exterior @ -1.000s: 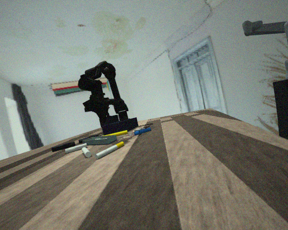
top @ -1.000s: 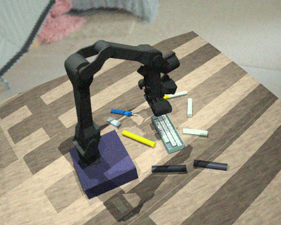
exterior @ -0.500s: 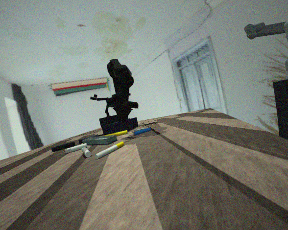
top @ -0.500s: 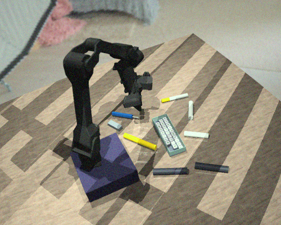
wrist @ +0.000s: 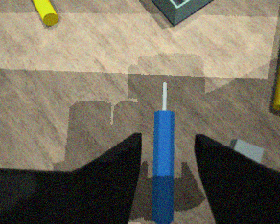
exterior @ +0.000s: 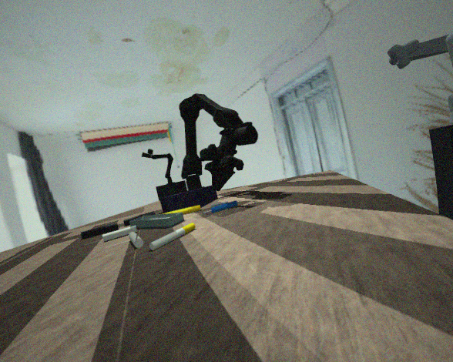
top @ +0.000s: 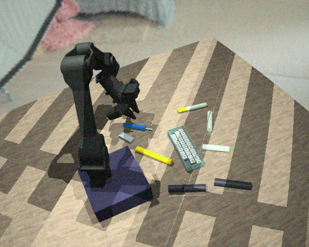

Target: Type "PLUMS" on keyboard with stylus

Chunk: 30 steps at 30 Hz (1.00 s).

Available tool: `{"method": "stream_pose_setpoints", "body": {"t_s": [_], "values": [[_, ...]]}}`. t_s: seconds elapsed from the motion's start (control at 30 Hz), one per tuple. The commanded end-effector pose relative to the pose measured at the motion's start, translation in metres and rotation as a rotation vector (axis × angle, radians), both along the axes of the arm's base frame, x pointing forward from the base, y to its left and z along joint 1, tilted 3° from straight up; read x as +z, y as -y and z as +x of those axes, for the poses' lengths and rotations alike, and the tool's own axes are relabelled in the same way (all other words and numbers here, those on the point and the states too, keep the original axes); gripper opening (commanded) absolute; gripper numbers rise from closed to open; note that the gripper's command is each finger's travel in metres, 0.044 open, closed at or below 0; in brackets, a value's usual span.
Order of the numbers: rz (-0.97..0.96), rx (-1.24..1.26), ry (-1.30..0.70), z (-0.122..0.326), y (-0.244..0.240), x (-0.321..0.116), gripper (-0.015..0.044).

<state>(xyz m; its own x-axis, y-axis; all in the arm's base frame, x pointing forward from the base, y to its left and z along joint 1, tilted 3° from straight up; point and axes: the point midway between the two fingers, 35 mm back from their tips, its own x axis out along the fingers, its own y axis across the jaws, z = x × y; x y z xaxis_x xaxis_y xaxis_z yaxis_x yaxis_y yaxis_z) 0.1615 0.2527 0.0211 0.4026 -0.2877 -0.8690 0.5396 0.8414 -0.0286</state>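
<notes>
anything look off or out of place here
The blue stylus lies flat on the desk, unheld, between the open gripper fingers. The keyboard sits askew among scattered markers.

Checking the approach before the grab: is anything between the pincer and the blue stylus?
Nothing visible. The pincer is open above the stylus, one finger on each side, not yet touching. The grey block lies off to one side.
</notes>
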Motion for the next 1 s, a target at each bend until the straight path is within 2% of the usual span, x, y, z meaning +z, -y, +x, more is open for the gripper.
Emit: {"method": "stream_pose_setpoints", "body": {"t_s": [0.0, 0.97], "values": [[0.001, -0.012, 0.013, 0.001, 0.000, -0.002, 0.0150], [0.001, -0.012, 0.013, -0.002, 0.002, -0.024, 0.0150]]}}
